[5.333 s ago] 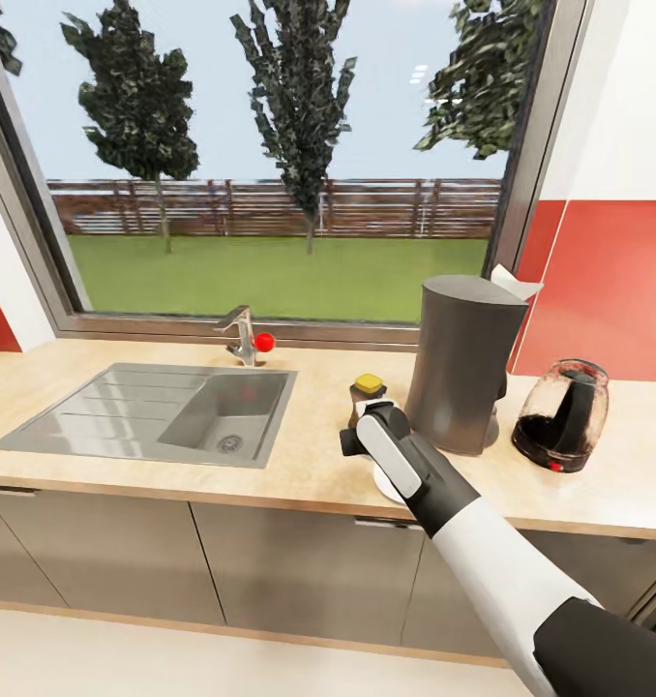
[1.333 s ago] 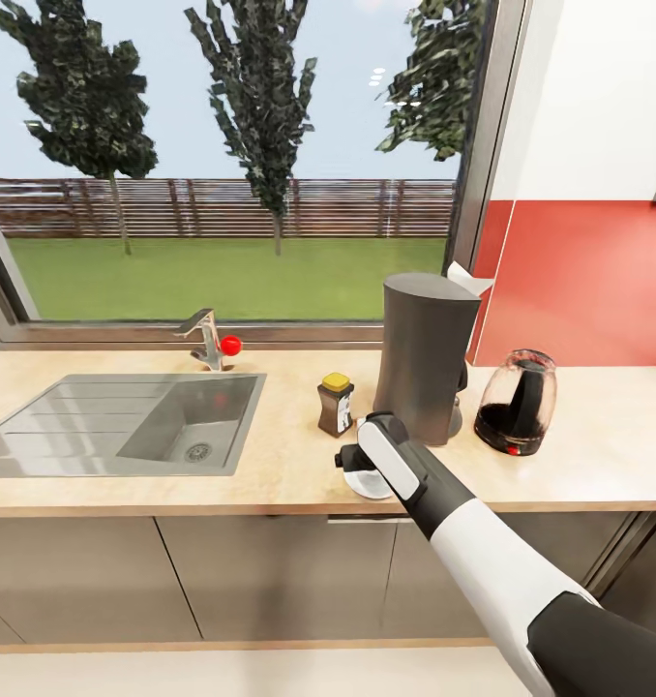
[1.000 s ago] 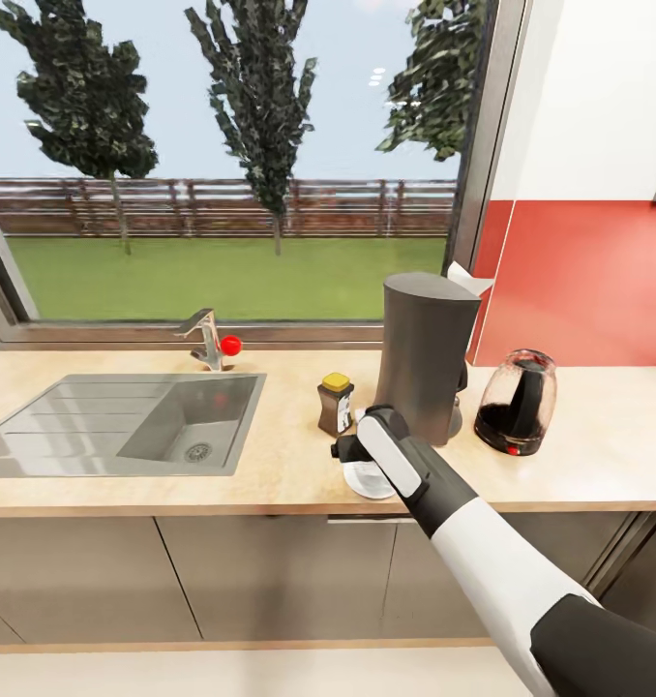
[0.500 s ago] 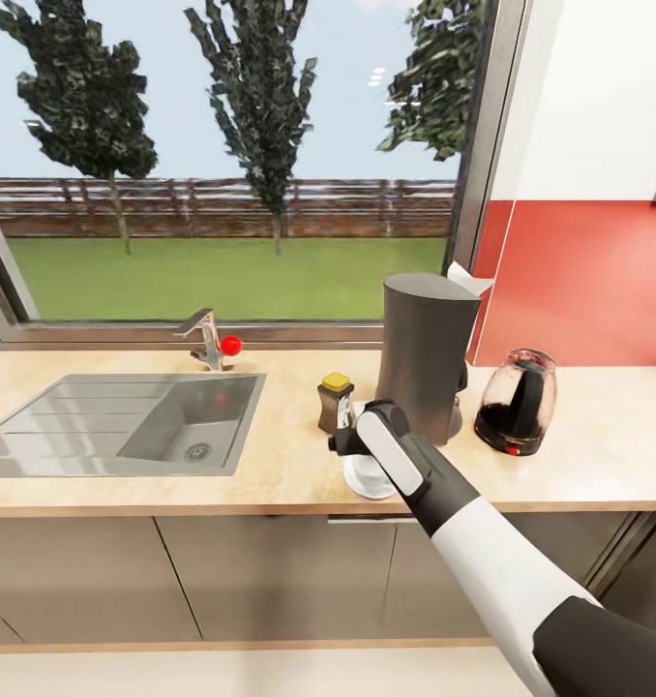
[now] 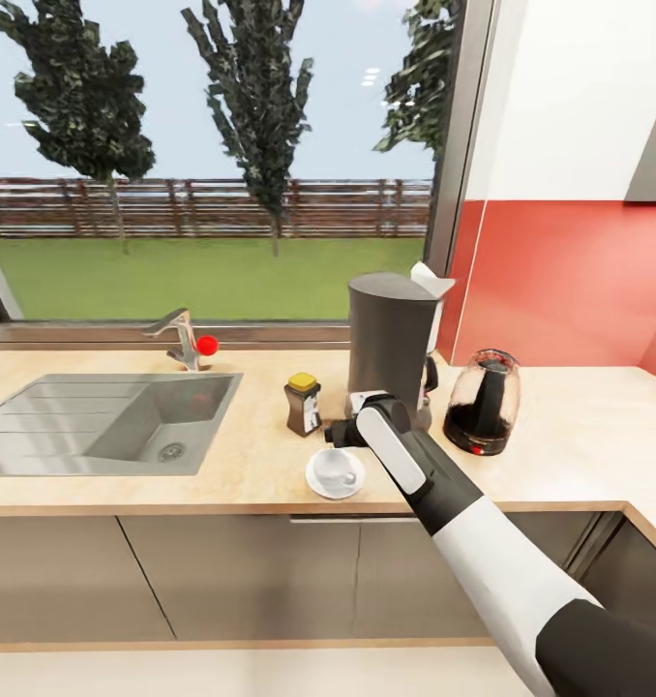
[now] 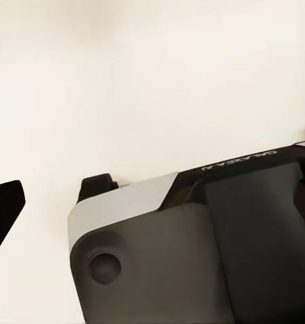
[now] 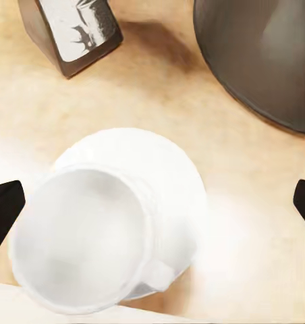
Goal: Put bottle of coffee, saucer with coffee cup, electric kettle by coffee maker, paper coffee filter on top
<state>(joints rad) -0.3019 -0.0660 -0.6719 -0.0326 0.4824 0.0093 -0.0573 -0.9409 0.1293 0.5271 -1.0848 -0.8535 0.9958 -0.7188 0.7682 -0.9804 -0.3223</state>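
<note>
On the kitchen countertop [image 5: 241,469] the coffee cup [image 5: 339,470] [image 7: 78,250] stands upright on the saucer [image 5: 316,481] [image 7: 173,169], near the front edge. Behind it is the coffee maker [image 5: 386,339] [image 7: 260,54] with the paper coffee filter [image 5: 432,282] on top. The bottle of coffee [image 5: 302,405] [image 7: 75,30] stands to its left, the electric kettle [image 5: 480,405] to its right. My right gripper [image 5: 340,435] [image 7: 152,202] hovers open just above the cup, touching nothing. In the left wrist view my left gripper [image 6: 152,209] hangs over pale floor beside the robot's own dark body.
A steel sink [image 5: 96,421] with a tap [image 5: 181,339] and a red knob takes the counter's left part under a big window. A red wall panel [image 5: 560,281] backs the right part. The counter turns a corner at the right [image 5: 647,518].
The head camera has turned right, so the scene sits further left. My right gripper has lifted off the saucer, and the cup now stands on it uncovered.
</note>
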